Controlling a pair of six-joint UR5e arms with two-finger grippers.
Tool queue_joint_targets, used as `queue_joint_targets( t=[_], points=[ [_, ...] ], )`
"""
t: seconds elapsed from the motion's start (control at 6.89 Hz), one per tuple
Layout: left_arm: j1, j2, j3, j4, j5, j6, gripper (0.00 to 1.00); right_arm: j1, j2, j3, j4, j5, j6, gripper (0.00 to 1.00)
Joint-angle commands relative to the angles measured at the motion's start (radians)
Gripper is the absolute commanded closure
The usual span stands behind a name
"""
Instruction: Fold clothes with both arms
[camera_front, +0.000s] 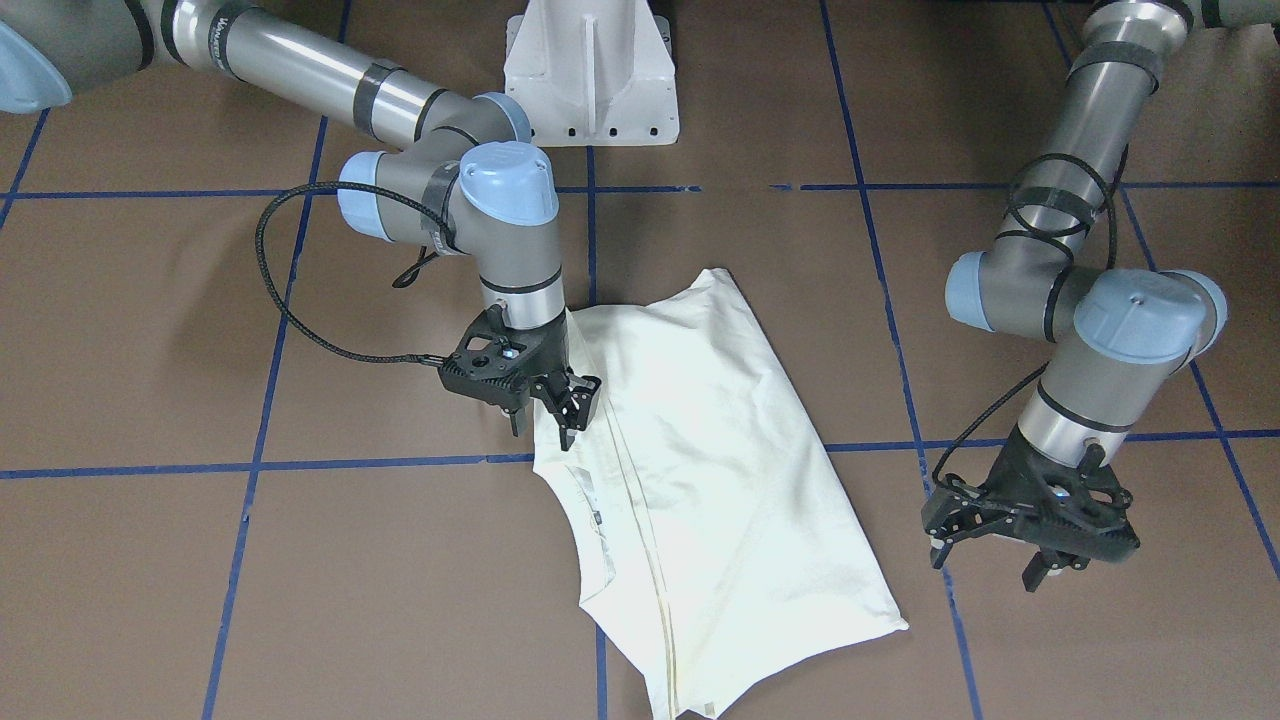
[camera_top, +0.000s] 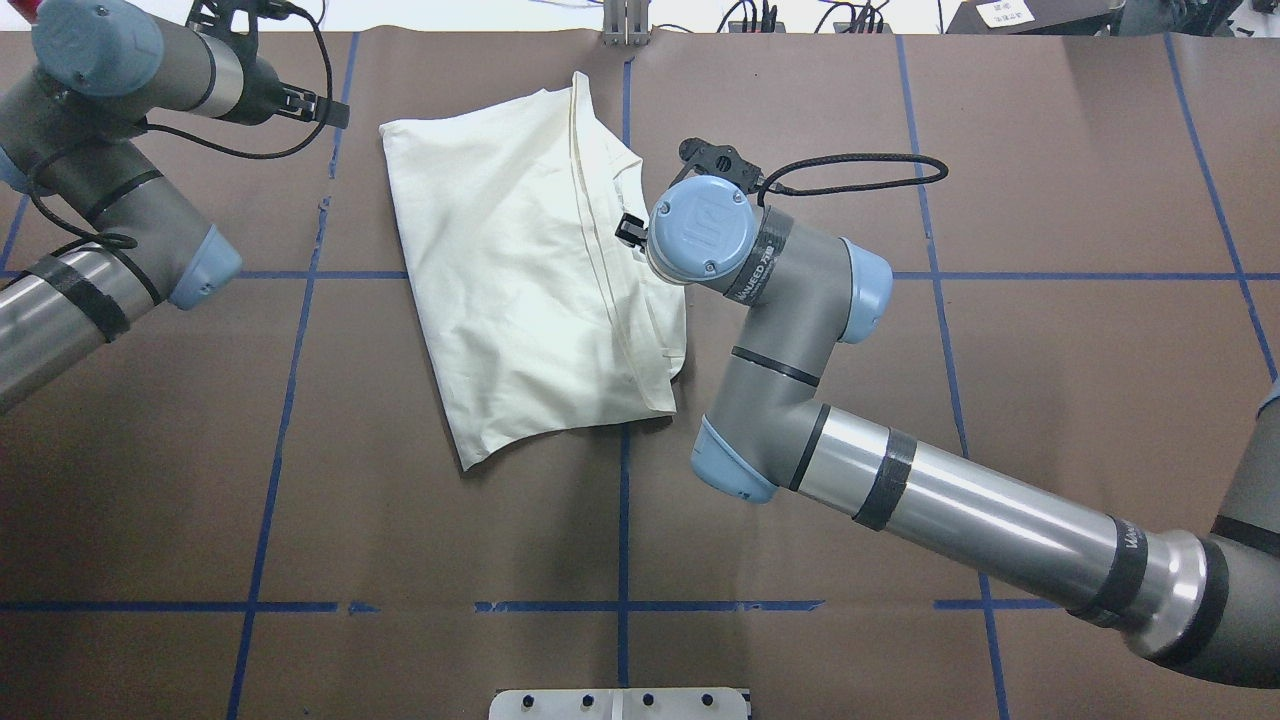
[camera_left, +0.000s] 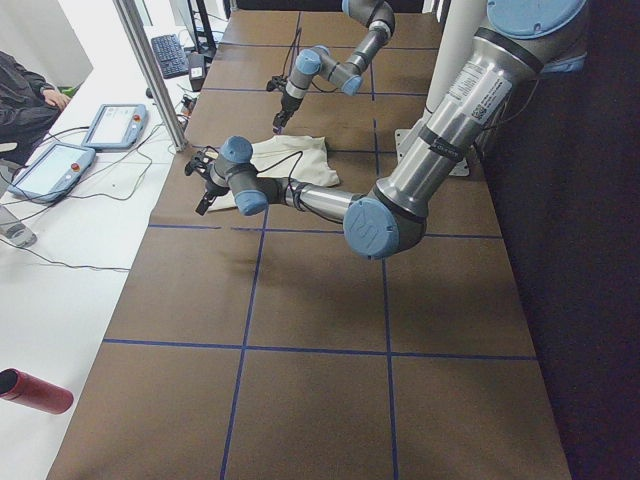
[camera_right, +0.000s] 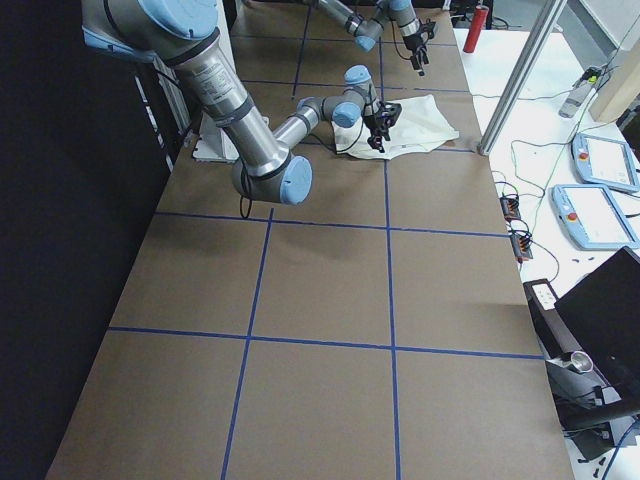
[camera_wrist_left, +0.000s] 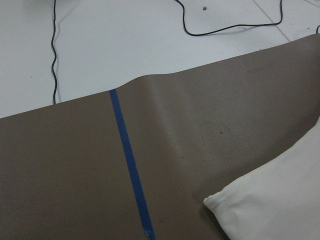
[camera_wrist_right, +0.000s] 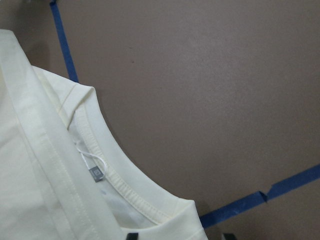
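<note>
brown paper covers the table (camera_front: 150, 330), marked into large squares by blue tape (camera_wrist_left: 127, 160). the white pedestal base (camera_front: 590, 70) stands at the table's edge on the robot's side.

the right arm (camera_front: 300, 70) reaches from the base out to the middle of the table and bends down at the wrist. the left arm (camera_front: 1090, 130) bends down on the robot's left, well apart from the right one.

the cream t-shirt (camera_front: 700, 430) lies folded into a long slanted packet on the table's middle line, on the half away from the base, with plain cream cloth facing up and a long seam running along its length.

the right tool (camera_front: 570, 405) is low over the t-shirt's edge at the neck end, its fingers spread apart on either side of the cloth edge and pinching nothing. the left tool (camera_front: 985, 565) hangs over bare table beside the t-shirt's far corner, clear of the cloth, its fingers also spread.

the ribbed collar (camera_wrist_right: 125, 175) curves along the open neck in the right wrist view, and a small grey tag (camera_wrist_right: 97, 173) sits just inside it.
</note>
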Motion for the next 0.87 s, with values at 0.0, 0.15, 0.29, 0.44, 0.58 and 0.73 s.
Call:
queue_joint_targets(
  t=[0.0,0.15,0.29,0.44,0.58,0.73],
  points=[
    [0.000,0.000,-0.001,0.000,0.000,-0.002,0.00,-0.016,0.001,-0.021,-0.013,-0.001,-0.009,0.41],
    [0.000,0.000,-0.001,0.000,0.000,-0.002,0.00,-0.021,-0.005,-0.021,-0.015,-0.001,-0.011,0.42],
    [0.000,0.005,-0.001,0.000,0.000,-0.002,0.00,-0.026,-0.005,-0.021,-0.024,-0.001,-0.009,0.42],
    [0.000,0.005,-0.001,0.000,0.000,-0.002,0.00,-0.030,-0.006,-0.021,-0.027,-0.003,-0.009,0.42],
    [0.000,0.006,-0.001,0.000,0.000,-0.002,0.00,-0.032,-0.006,-0.021,-0.032,-0.003,-0.009,0.42],
    [0.001,0.009,-0.001,0.000,0.000,-0.003,0.00,-0.038,-0.006,-0.023,-0.032,-0.018,-0.009,0.43]
  ],
)
